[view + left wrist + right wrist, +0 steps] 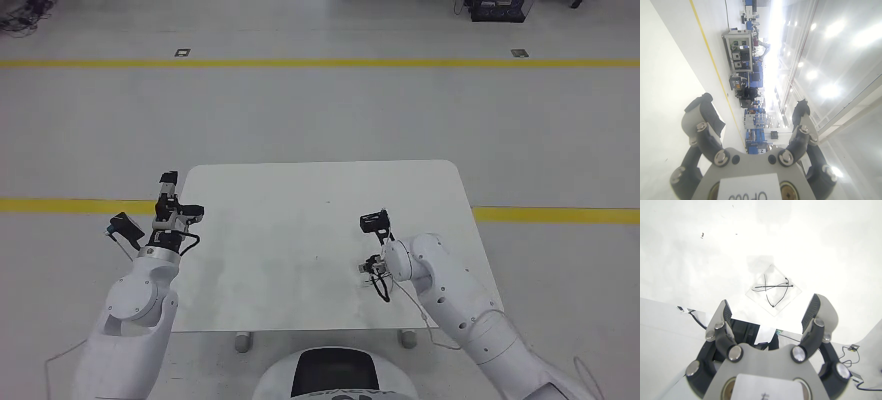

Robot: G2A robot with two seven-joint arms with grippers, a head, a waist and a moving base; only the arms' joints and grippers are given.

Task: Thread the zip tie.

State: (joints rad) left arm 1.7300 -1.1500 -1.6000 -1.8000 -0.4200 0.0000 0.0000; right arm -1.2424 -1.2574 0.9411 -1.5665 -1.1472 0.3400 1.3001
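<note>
The zip ties [772, 286] are found crossed on a clear sheet [791, 295], straight ahead of the right gripper [770, 299], which is spread wide and empty at about four o'clock on the table [300, 200]. The straightest tie is laid along the line from finger to finger, so a wrist turn is probably needed before pinching. The left gripper [754, 98], also wide and empty, is placed at nine o'clock, pointed away.

table [300, 200]: plain white | zip ties [772, 288]: black | tray [789, 295] on the table: clear, see-through | right tool [770, 302]: silver-grey metal, black ribbed pads [809, 309] | left tool [753, 101]: grey metal, black fingers [710, 113] | floor [300, 120] around the table: pale grey, with yellow stripes [300, 63]
</note>
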